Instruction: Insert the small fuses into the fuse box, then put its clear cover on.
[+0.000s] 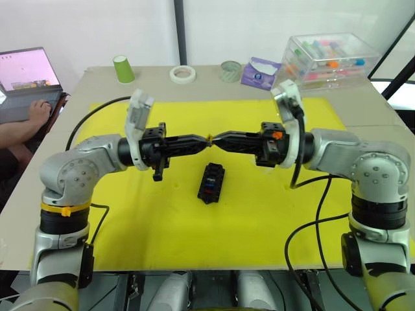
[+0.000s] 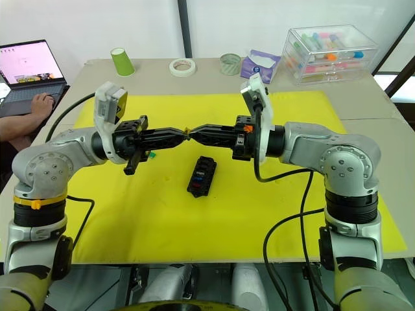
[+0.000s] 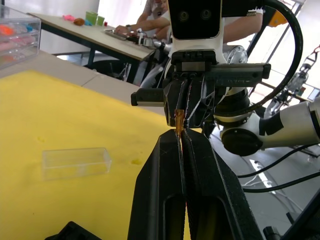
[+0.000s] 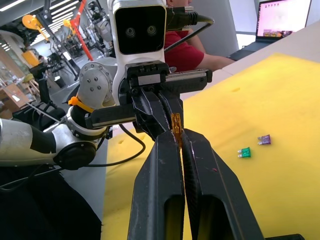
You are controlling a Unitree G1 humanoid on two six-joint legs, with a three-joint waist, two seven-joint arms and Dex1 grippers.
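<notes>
Above the yellow mat (image 1: 259, 220), the left gripper (image 1: 205, 140) and right gripper (image 1: 218, 139) met tip to tip, both jaws closed on one amber fuse (image 3: 178, 120). The fuse box (image 1: 211, 183) lay just nearer, the clear cover (image 3: 76, 162) farther back.

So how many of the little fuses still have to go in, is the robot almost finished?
Not yet. The fuse box already shows some red and blue fuses in its slots. Right now the left gripper and right gripper meet tip to tip, both pinching one amber fuse. A green fuse and a purple fuse lie loose on the yellow mat. The clear cover is off.
</notes>
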